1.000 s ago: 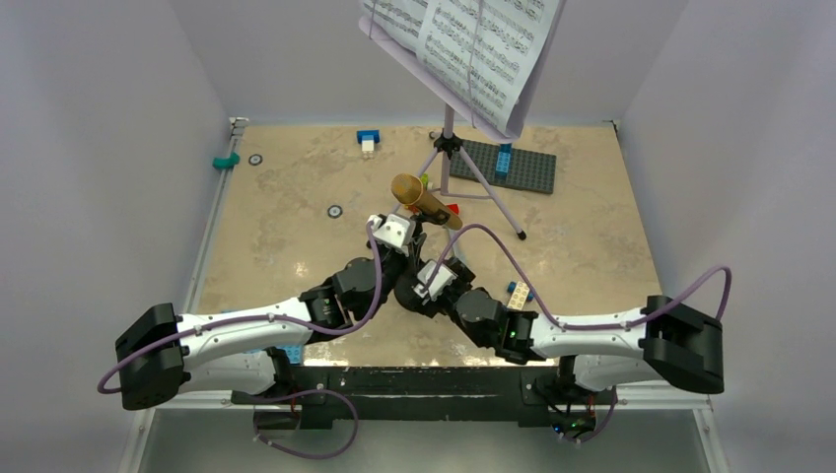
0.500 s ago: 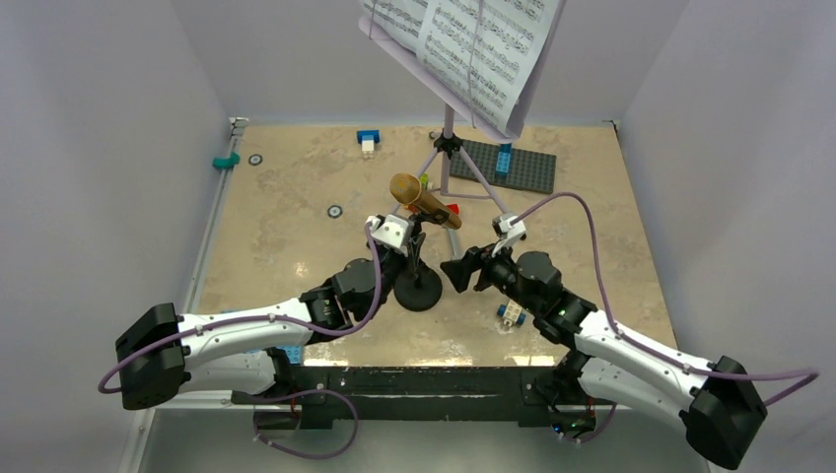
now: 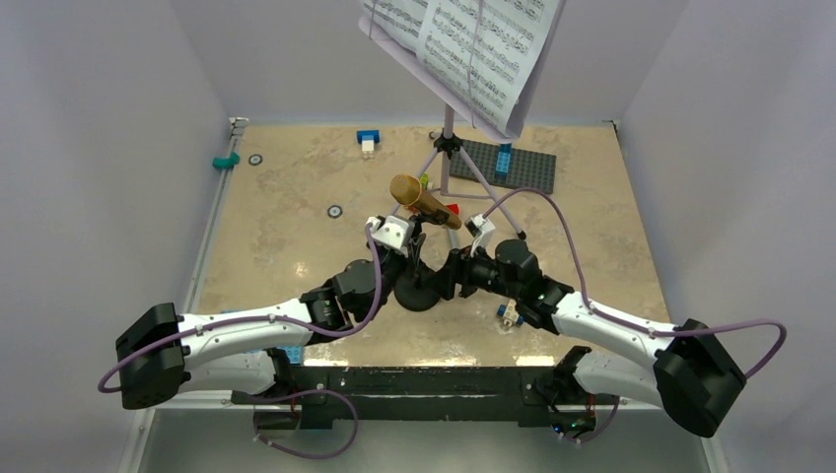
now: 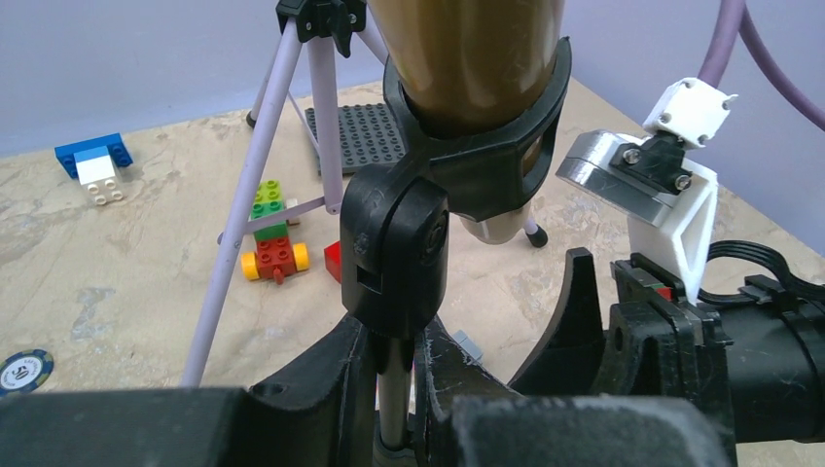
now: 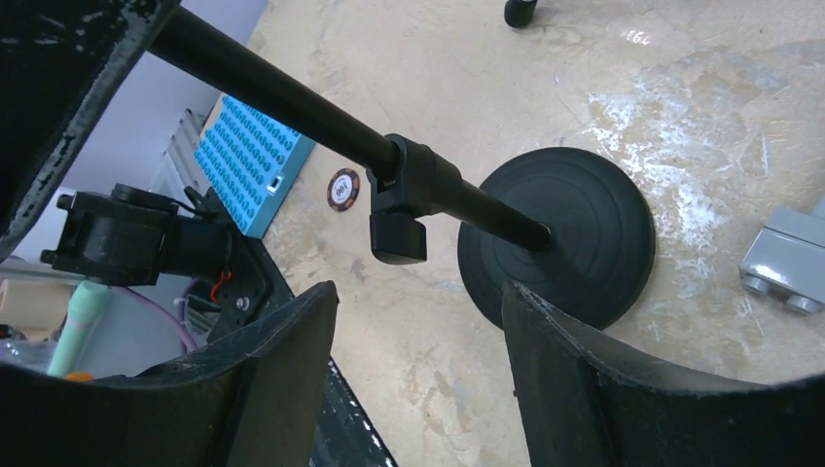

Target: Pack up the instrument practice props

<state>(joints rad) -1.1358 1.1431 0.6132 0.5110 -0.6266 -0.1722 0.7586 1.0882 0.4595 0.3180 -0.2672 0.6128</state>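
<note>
Bricks (image 4: 272, 238) (stacked) sit beyond mic stand (image 4: 394, 253), beside tripod leg (image 4: 246, 195).

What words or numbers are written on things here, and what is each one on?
"100", as best I can read it: on the brown round chip in the right wrist view.
The sheet-music pages: only printed notes; any words are too small to read.
The blue chip: markings too blurred.

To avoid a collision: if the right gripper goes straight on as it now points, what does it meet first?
Most likely the small black round-based microphone stand: its pole and disc base lie straight ahead of the open right gripper. Which part comes first is unclear.
</note>
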